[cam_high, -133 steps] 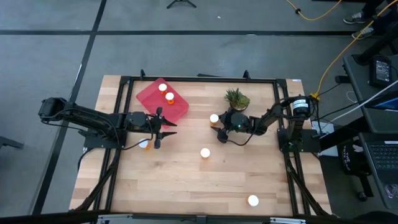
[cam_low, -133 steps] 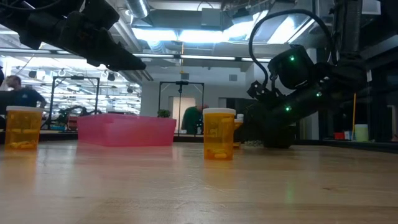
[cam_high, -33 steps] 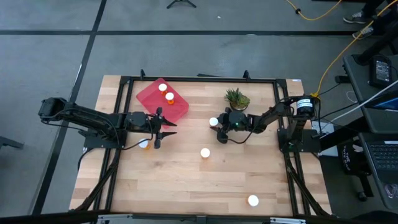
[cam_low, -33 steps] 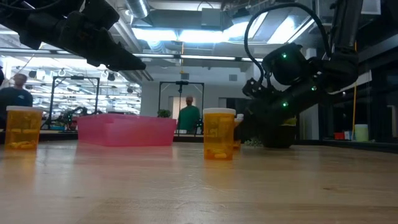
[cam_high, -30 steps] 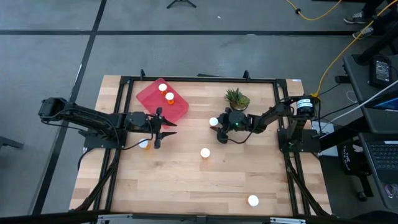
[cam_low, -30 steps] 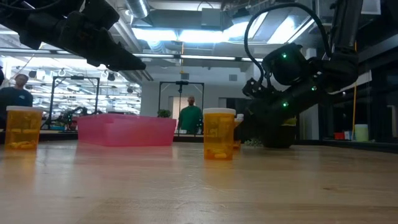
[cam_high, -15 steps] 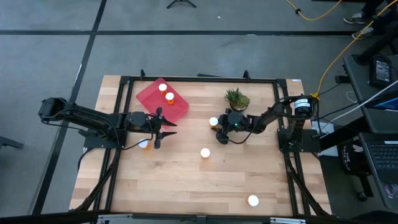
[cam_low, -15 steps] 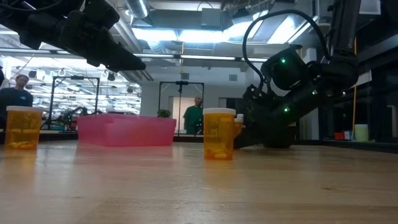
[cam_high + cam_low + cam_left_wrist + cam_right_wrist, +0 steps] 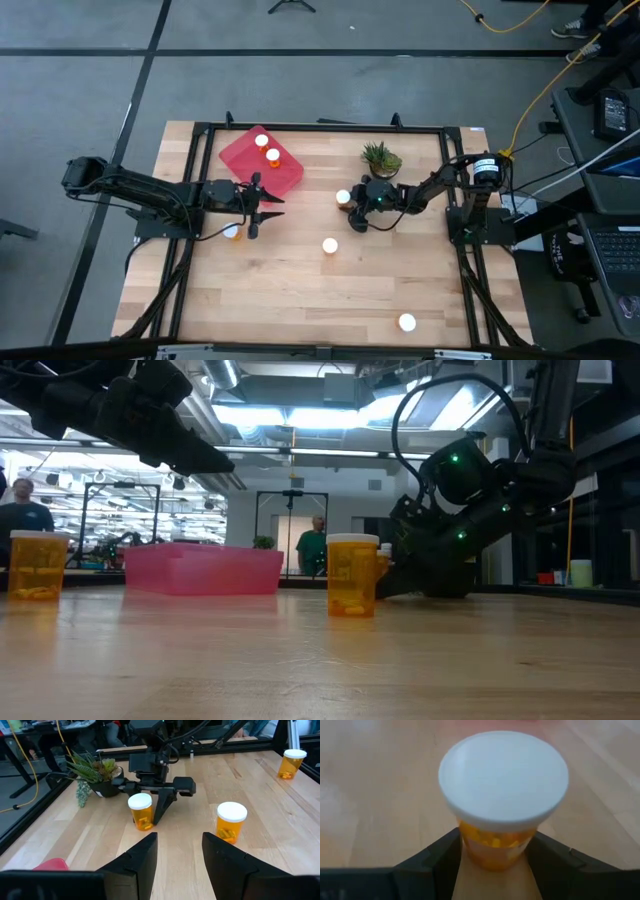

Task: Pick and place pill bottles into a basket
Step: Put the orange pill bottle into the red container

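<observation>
The red basket lies at the table's far left with two orange, white-capped pill bottles inside. Another bottle stands near the table's middle, and my right gripper is open with a finger on each side of its orange body, below the cap. My left gripper hangs open above the table beside the basket, with nothing between its fingers. Loose bottles stand at the middle, under my left arm and near the front right. My right gripper has its two fingers close against the bottle's orange body from the table's right, slanting down; whether they touch it I cannot tell. The bottle stands upright on the table.
A small potted plant stands just beyond my right gripper, toward the far edge. A black frame runs along the table's sides. Bare wood lies toward the near edge. People stand in the room behind.
My right gripper has sunk a little and tipped further down at the bottle near the middle. The bottle stands where it was.
</observation>
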You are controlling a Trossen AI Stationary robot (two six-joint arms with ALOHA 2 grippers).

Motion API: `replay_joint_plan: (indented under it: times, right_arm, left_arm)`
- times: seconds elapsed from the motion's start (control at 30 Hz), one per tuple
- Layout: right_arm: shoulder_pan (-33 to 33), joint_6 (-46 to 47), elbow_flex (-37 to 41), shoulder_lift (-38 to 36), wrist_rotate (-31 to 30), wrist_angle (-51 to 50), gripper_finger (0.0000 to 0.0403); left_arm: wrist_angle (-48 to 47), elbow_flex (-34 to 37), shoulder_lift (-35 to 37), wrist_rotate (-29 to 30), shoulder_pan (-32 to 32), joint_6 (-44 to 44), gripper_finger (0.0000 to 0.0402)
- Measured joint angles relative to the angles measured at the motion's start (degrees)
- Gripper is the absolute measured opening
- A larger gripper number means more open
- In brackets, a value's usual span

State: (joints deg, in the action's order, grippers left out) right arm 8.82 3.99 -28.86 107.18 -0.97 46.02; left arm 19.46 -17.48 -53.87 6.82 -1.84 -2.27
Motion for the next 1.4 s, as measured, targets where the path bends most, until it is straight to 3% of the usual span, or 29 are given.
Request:
replay_joint_plan:
  times: [0.37,0.67,1.4]
  right_arm:
    - [-0.02,-0.02,-0.02,0.02,0.63,-0.09,0.0215]
    - [-0.07,-0.61,-0.02,0.02,0.70,-0.07,0.0178]
    - [-0.09,-1.27,-0.02,-0.15,0.94,1.16,0.0183]
  left_arm:
    - [0.00,0.00,0.00,0.00,0.01,0.01,0.0150]
    - [0.00,0.01,0.00,0.01,0.00,0.01,0.0152]
    - [0.00,0.01,0.00,0.01,0.02,0.01,0.0152]
